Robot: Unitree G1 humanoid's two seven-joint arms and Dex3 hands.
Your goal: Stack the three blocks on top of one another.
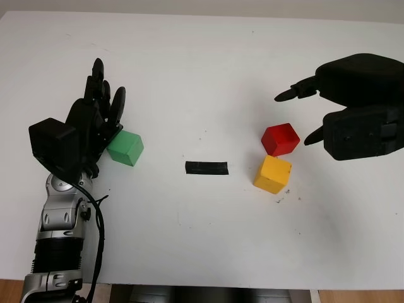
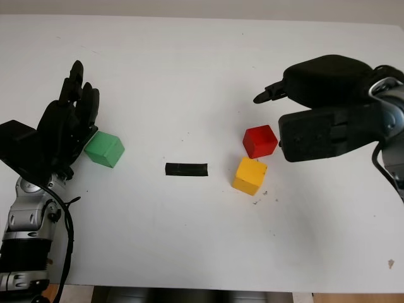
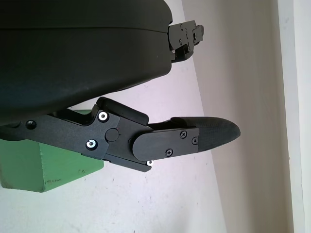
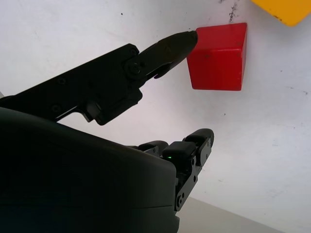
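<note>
- The white surface [image 1: 202,76] has all three blocks sitting on it separately, nothing stacked yet.
- Green block [image 1: 125,148] is off on the left side, right up against the left hand [image 1: 95,123].
- That left hand is open with its fingers [image 1: 99,79] stretched out straight, pointing away from the robot. In the left wrist view one finger crosses over the green block's top edge, but I can't really tell whether it touches, and nothing is clamped on it.
- Red block [image 1: 280,139] is on the right, with the yellow block [image 1: 273,174] just beside it on the robot's side, corners close or maybe touching.
- Right hand [image 1: 344,113] hovers just to the right of the red block, open, fingers apart, one fingertip [image 4: 180,42] close by the block's corner.
- A small black strip [image 1: 207,168] lies flat between the green block and the other two.
</note>
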